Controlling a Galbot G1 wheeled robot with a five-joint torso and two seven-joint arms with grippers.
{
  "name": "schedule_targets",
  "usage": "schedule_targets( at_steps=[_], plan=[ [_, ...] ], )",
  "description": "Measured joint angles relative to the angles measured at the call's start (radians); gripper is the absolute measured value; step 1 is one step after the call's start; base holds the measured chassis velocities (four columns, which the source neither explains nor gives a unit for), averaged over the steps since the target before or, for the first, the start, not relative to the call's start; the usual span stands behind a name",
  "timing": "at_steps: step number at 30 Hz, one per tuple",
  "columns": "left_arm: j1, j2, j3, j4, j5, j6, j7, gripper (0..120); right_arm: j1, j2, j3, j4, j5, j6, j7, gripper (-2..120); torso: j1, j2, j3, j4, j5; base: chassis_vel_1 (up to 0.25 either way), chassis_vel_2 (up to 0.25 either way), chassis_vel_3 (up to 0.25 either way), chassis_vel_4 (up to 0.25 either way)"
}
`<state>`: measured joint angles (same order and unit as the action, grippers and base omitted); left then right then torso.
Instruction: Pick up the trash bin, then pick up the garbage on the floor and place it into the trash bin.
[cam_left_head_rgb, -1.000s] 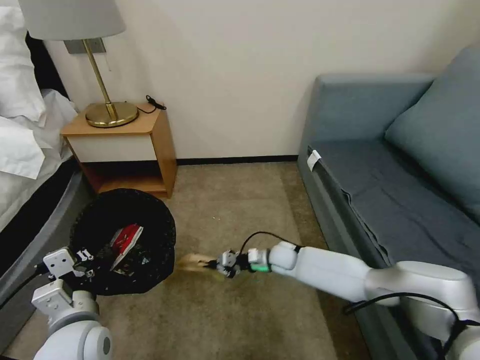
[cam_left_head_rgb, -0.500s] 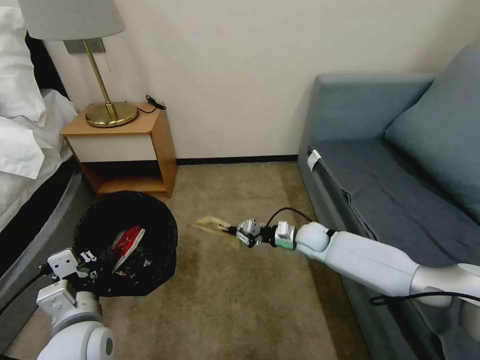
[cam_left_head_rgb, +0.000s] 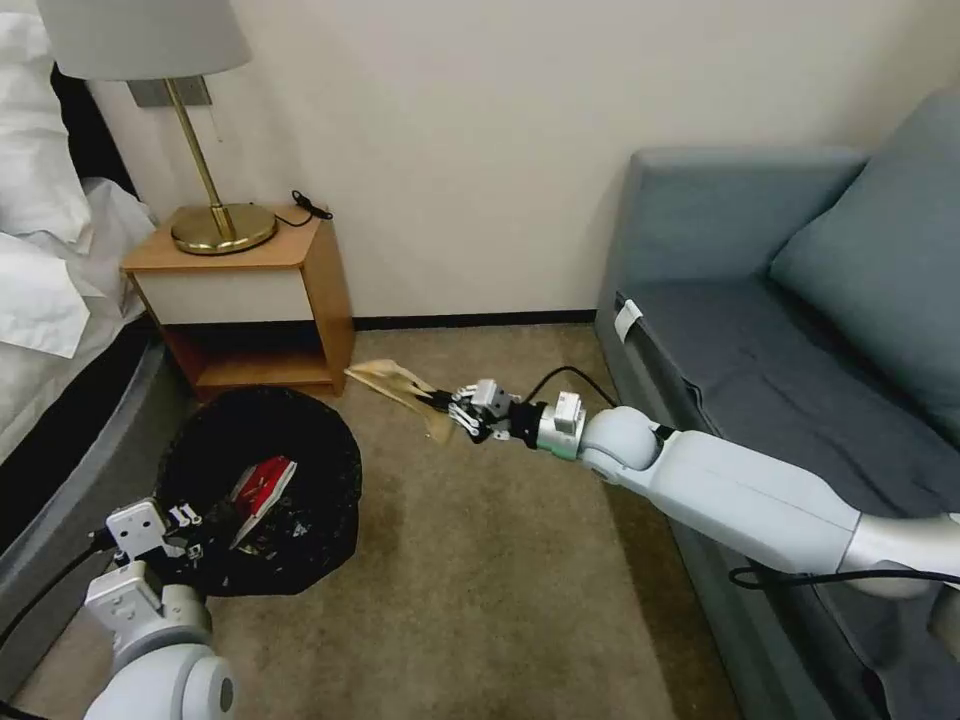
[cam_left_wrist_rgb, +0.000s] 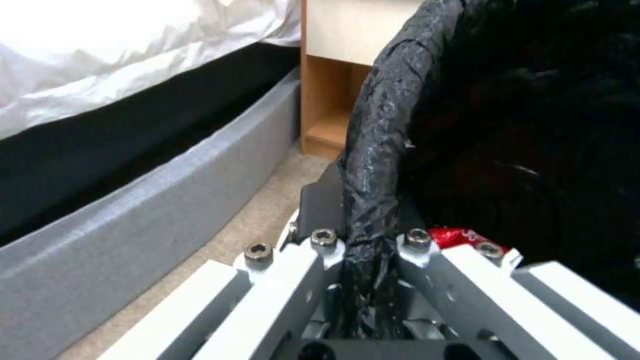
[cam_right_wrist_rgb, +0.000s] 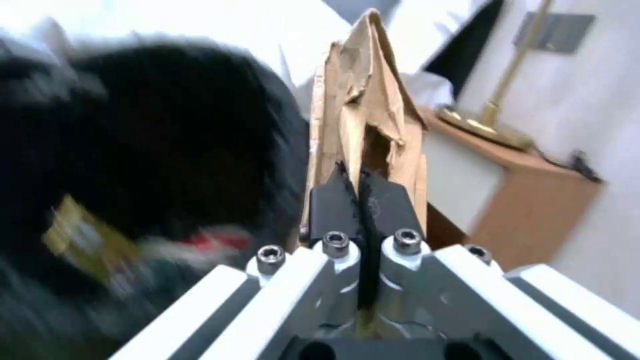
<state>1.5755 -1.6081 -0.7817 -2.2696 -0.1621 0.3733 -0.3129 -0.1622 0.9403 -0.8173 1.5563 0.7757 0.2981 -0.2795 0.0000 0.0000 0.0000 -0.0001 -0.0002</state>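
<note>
Right gripper risen since earlier, fingers clamped on paper bag, bag beyond fingertips, near trash bin.

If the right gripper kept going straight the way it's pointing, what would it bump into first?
Probably the nightstand. The right gripper, shut on the paper bag, points at its lower corner, passing beyond the bin, though depth is unclear.
</note>
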Motion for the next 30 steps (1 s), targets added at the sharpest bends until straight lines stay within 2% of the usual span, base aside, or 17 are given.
schedule_targets(
  at_steps=[3,9,13,18,22,30],
  plan=[
    [-0.003,0.000,0.010,0.004,-0.002,0.000,-0.001,3,0.006,0.023,-0.042,0.077,0.053,-0.030,0.051,0,0.000,0.000,0.000,0.0002,0.0000,0.000,0.000,0.000,0.000],
    [-0.008,0.000,0.020,0.007,-0.002,0.002,-0.002,3,0.015,0.072,-0.107,0.104,0.067,-0.048,0.090,0,0.000,0.000,0.000,0.0002,0.0001,0.000,0.000,0.000,0.000],
    [-0.009,0.000,0.021,0.006,-0.003,0.002,-0.003,3,0.030,0.126,-0.175,0.064,0.049,-0.050,0.103,0,0.000,0.000,0.000,0.0002,0.0000,0.000,0.000,0.000,0.000],
    [-0.006,0.000,0.025,-0.003,-0.003,0.002,-0.004,3,0.035,0.162,-0.199,0.018,0.030,-0.048,0.105,0,0.000,0.000,0.000,0.0001,0.0001,0.000,0.000,0.000,0.000],
    [-0.002,0.000,0.040,-0.006,0.002,0.002,-0.005,3,0.045,0.220,-0.213,-0.030,0.025,-0.051,0.114,0,0.000,0.000,0.000,0.0002,0.0000,0.000,0.000,0.000,0.000],
    [0.001,0.000,0.057,-0.008,0.013,0.001,-0.006,3,0.070,0.265,-0.249,-0.068,0.009,-0.070,0.117,0,0.000,0.000,0.000,0.0002,0.0000,0.000,0.000,0.000,0.000]
  ],
)
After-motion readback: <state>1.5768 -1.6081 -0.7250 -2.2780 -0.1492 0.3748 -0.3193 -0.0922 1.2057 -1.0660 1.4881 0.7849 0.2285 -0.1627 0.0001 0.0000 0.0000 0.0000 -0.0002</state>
